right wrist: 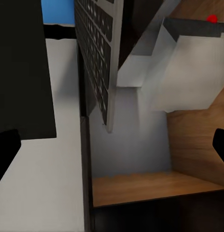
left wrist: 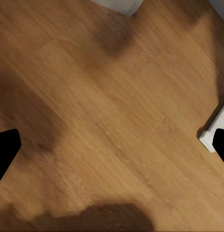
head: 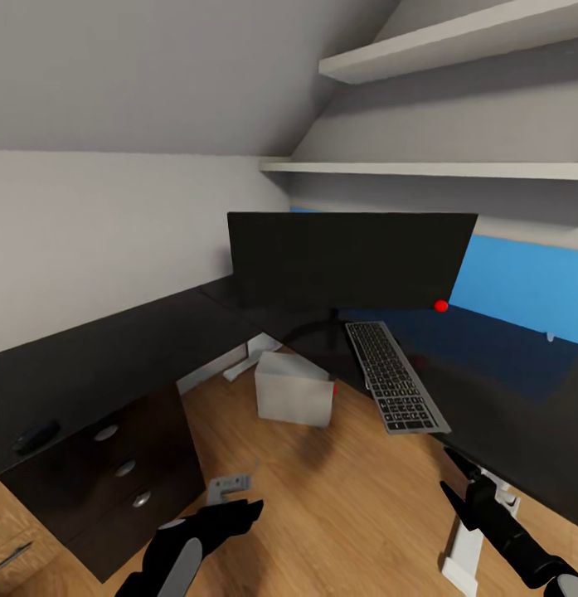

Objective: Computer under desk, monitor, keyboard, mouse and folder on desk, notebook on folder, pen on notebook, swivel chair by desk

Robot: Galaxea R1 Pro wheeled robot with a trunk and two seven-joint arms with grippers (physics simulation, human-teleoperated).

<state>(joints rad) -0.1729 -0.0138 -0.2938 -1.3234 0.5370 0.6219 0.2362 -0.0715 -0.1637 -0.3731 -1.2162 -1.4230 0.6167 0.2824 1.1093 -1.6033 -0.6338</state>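
Observation:
The black L-shaped desk (head: 114, 348) wraps round the corner. On it the wide black monitor (head: 347, 259) stands at the back. The keyboard (head: 395, 375) (right wrist: 100, 53) lies beside its base, its near end at the desk edge. The small black mouse (head: 36, 437) sits on the left wing. The grey computer (head: 293, 388) (right wrist: 189, 72) stands on the floor under the desk. My left gripper (head: 226, 514) (left wrist: 112, 145) hangs open over bare floor. My right gripper (head: 454, 481) (right wrist: 112, 145) is open, low beside the desk edge below the keyboard. Folder, notebook, pen and swivel chair are out of view.
Black drawers with silver knobs (head: 124, 468) fill the left wing's underside. The white pedestal leg (head: 471, 547) (left wrist: 211, 130) stands by my right arm. Wall shelves (head: 438, 41) and a blue wall panel (head: 529, 286) sit behind the desk. Wood floor (head: 338, 506) lies between the wings.

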